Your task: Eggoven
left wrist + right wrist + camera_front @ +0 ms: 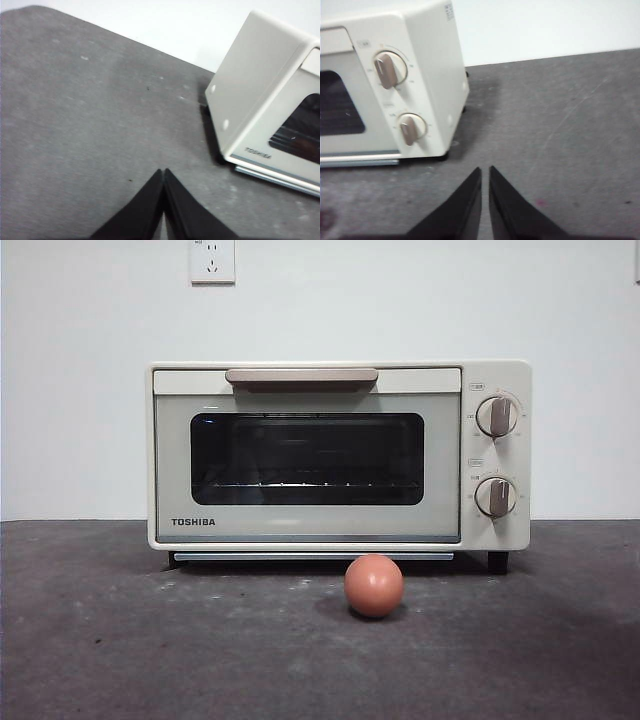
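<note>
Both arms wait, left fingers [163, 172] and right fingers [485, 170] pressed together; egg [374, 585] on bench [100, 640] just before closed oven [338, 455]; next: open door, no step started

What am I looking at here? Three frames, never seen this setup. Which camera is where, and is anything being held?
It is a two-armed robot at a table, each arm ending in a gripper with two black jaws.

The front view comes from a low camera looking level across the dark table. It shows a cream TOSHIBA toaster oven, door shut, and a reddish-brown egg lying on the table in front of it. Neither arm appears in this view.

The other two pictures come from cameras on the wrists. The left gripper hangs over bare table beside the oven's plain side. The right gripper hangs near the side with the two beige knobs.

Both grippers have their jaws together and hold nothing. The egg lies untouched.
</note>
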